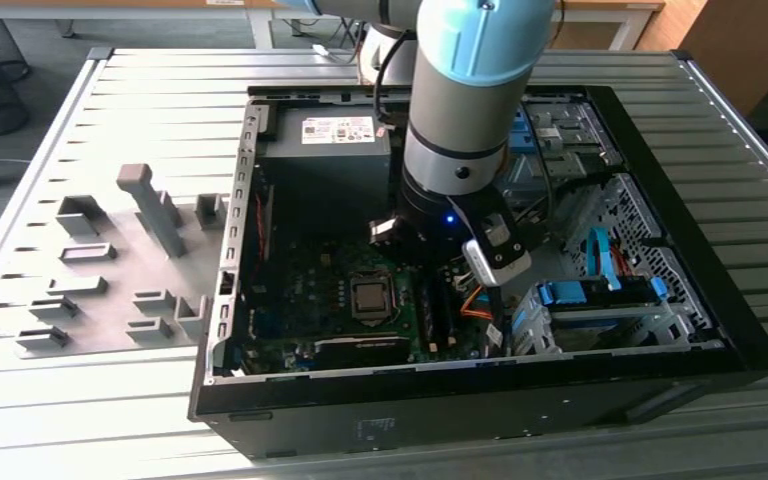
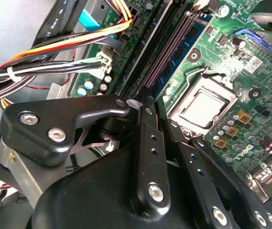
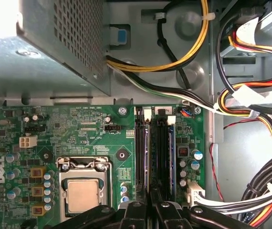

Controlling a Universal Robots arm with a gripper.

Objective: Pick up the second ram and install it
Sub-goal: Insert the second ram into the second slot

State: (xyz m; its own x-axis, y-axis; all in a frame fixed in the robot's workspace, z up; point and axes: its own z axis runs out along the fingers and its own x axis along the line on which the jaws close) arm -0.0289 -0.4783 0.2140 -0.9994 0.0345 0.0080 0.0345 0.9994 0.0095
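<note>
My gripper point(image 1: 418, 252) is down inside the open computer case point(image 1: 651, 370), over the memory slots point(image 3: 143, 148) on the green motherboard point(image 3: 93, 133). In both wrist views its black fingers point(image 3: 135, 210) stand close together. A thin dark stick, seen edge-on, runs out from between them along the slots; I take it for the second ram point(image 3: 158, 157) point(image 2: 148, 52). Whether it is seated in a slot I cannot tell. Beside it, a blue-green stick point(image 3: 172, 143) point(image 2: 176, 67) stands in the slot nearest the cables.
The processor socket point(image 3: 81, 193) point(image 2: 205, 107) lies next to the slots. The grey power supply point(image 1: 331, 150) and bundles of coloured cables point(image 3: 250, 105) point(image 2: 55, 52) crowd the other sides. Grey fixture blocks point(image 1: 144, 210) stand on the slatted table at the exterior view's left.
</note>
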